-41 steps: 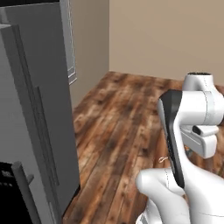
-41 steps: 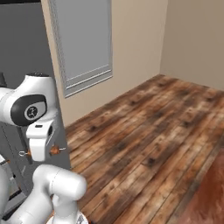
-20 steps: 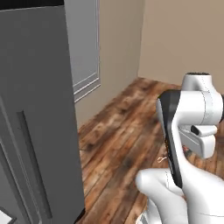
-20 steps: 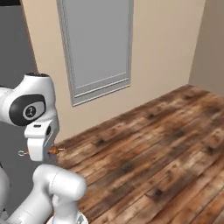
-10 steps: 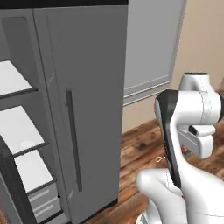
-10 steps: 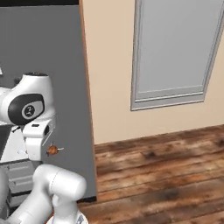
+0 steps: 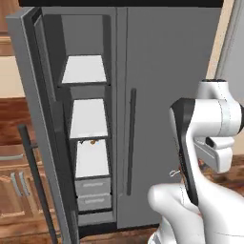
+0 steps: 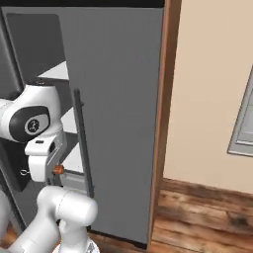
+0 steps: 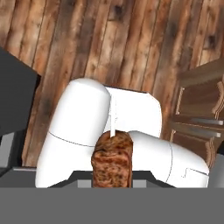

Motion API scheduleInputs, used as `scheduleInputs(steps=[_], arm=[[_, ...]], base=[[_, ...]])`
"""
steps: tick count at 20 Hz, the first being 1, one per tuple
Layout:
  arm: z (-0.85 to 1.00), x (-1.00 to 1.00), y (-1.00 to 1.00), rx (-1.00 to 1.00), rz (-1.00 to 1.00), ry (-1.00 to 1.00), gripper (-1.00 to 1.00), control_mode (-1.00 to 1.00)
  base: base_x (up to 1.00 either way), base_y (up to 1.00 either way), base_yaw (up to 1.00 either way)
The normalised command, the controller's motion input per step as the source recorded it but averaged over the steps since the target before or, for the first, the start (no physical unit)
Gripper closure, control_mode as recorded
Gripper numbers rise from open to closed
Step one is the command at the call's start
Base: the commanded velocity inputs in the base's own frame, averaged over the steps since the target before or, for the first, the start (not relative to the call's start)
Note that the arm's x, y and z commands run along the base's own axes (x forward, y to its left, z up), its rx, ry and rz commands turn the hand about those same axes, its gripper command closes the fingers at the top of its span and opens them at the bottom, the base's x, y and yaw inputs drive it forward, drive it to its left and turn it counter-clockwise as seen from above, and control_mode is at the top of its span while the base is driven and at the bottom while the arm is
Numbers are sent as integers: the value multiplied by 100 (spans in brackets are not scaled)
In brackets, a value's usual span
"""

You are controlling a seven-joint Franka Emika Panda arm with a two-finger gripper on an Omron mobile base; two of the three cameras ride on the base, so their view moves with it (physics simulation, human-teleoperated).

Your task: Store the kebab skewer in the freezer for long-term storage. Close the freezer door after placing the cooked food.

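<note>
- One kebab skewer sits right in front of the hand camera: a chunk of mottled brown, charred-looking meat with a thin pale stick poking out of its top.
- In the right base view a small orange-brown bit of it shows at the gripper, tucked close against the arm's white body.
- The jaws pinch the skewer; the fingers show on either side of the meat.
- The freezer door stands swung wide open on the left, its long dark bar handle facing left.
- Inside, white shelves are stacked above grey drawers.
- The plain grey door beside it is closed.
- Wooden floor planks lie beneath the hand.
</note>
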Motion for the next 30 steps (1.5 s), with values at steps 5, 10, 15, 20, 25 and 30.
scheduleInputs(steps=[5,10,15,20,25,30], arm=[[0,0,0,0,0,0,100,100],[0,0,0,0,0,0,100,100],[0,0,0,0,0,0,100,100],[0,0,0,0,0,0,100,100],[0,0,0,0,0,0,100,100],[0,0,0,0,0,0,100,100]], base=[[40,-25,77],[39,-30,73],[26,-25,58],[34,-15,22],[36,-11,-5],[34,7,-20]])
